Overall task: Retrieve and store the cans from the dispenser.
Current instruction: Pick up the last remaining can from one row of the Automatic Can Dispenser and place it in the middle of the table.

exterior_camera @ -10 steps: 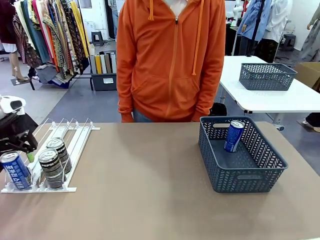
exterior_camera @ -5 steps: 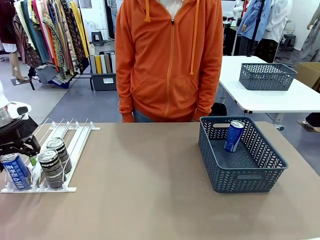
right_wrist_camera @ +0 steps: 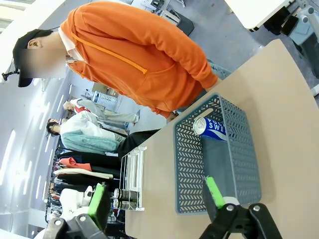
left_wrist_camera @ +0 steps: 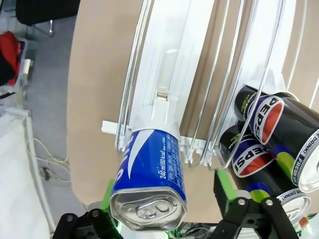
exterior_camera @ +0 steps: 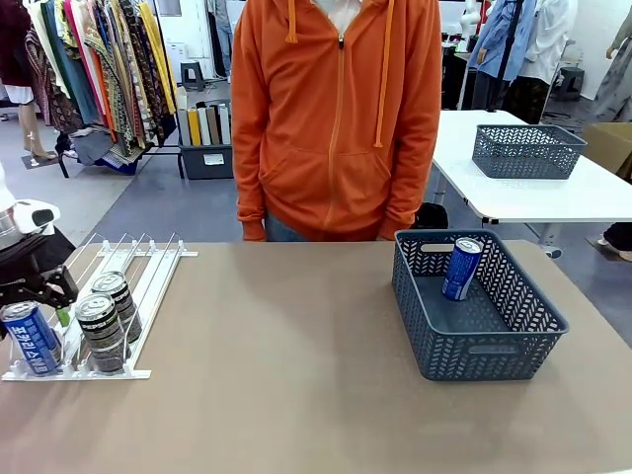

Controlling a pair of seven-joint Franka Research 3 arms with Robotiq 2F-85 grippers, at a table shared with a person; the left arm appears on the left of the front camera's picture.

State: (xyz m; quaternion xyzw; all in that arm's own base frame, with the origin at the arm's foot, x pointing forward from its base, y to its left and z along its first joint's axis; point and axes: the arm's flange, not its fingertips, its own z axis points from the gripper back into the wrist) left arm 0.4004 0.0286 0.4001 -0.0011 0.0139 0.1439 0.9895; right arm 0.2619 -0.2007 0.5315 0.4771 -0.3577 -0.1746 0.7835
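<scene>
Tan tabletop [exterior_camera: 296, 395]: a flat white and clear plastic dispenser [exterior_camera: 148, 286] is lying at the robot's left, carrying one slim blue can [left_wrist_camera: 149, 174] and two dark brown-black cans [exterior_camera: 102, 334] at its near end. The left tool [left_wrist_camera: 164, 181] is straddling the slim blue can's top, released. The right tool [right_wrist_camera: 154, 188] is hovering, spread wide. Another blue can [exterior_camera: 461, 268] is standing inside a dark grey mesh basket [exterior_camera: 484, 348].

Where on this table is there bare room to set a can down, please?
The widest bare patch is the tabletop between the dispenser and the basket, running from the near edge to the far edge. The basket floor beside the blue can is also free. The left corner is crowded: three cans in the dispenser, with the left gripper around one.
</scene>
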